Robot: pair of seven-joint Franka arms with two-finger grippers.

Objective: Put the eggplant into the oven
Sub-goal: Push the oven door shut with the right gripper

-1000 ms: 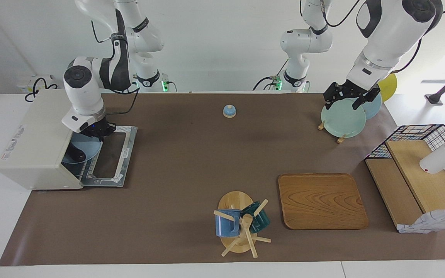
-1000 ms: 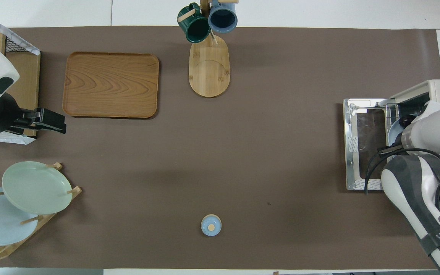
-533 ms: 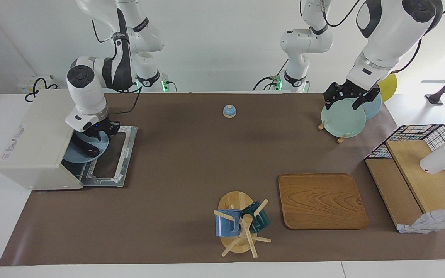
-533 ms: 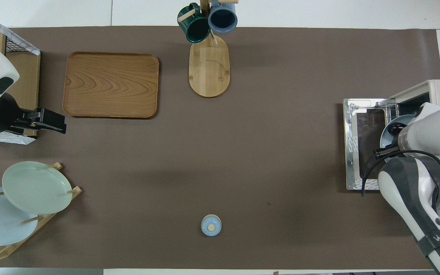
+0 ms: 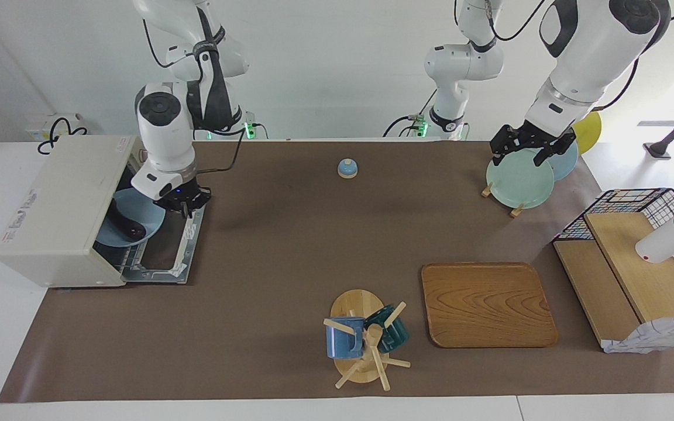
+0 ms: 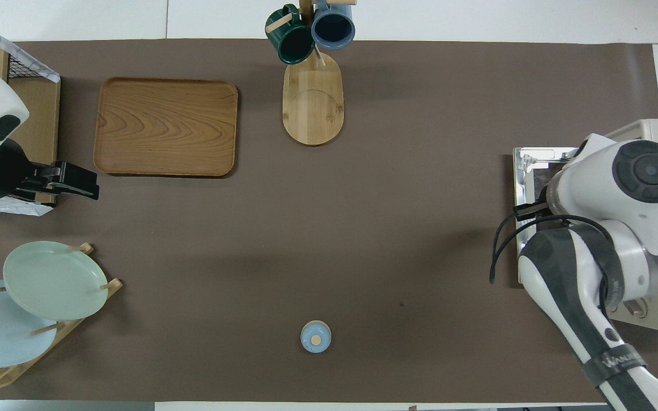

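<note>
At the right arm's end of the desk, the eggplant (image 5: 128, 225) lies on a pale blue plate (image 5: 138, 217) inside the open oven (image 5: 56, 207). The right end effector (image 5: 185, 204) hangs over the dropped door's edge, fingertips pressed together, empty. The left end effector (image 5: 529, 147) waits spread over the plate rack (image 5: 518, 181). Likely light, firm and slippery: a mid-body grip would suit best.
</note>
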